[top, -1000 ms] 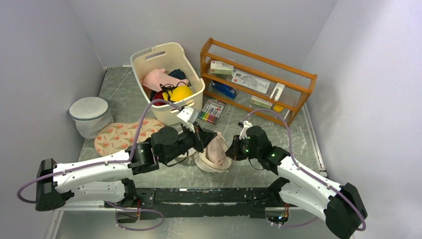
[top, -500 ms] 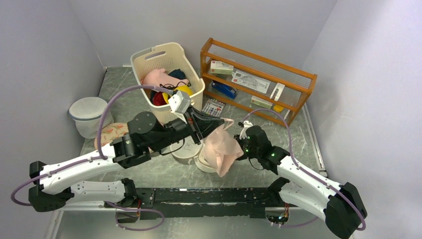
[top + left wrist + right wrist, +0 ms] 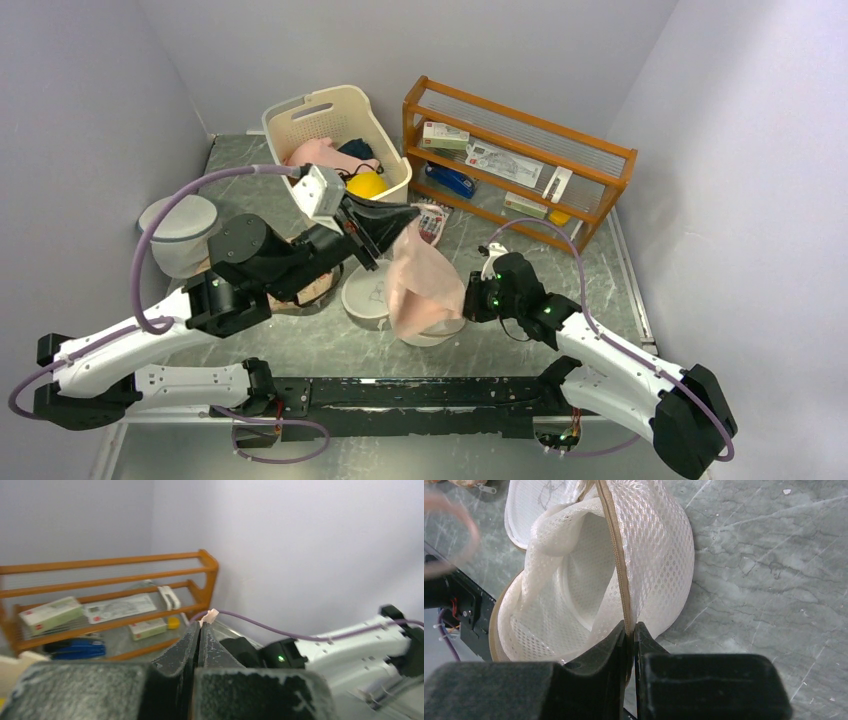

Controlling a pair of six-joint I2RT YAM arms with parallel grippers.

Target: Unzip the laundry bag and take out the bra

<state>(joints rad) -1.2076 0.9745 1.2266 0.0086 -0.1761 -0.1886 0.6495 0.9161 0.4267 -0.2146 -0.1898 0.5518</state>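
The cream mesh laundry bag (image 3: 440,328) lies open on the table, its flat lid (image 3: 366,295) flipped out to the left. In the right wrist view its hollow (image 3: 574,595) looks empty. My right gripper (image 3: 468,300) is shut on the bag's tan zip rim (image 3: 616,575). My left gripper (image 3: 410,212) is shut on the top of the pale pink bra (image 3: 418,285), which hangs in the air above the bag. In the left wrist view only a pink scrap (image 3: 209,615) shows at the fingertips.
A cream basket (image 3: 335,160) of clothes stands at the back. An orange wooden rack (image 3: 515,160) with boxes is at the back right. A white round mesh bag (image 3: 180,232) and a floral pouch (image 3: 225,275) lie left. Marker pens (image 3: 432,215) lie by the basket.
My left gripper has risen and moved left and back, pulling the pink bra out of the bag until it hangs free. The right gripper has held its place on the rim.
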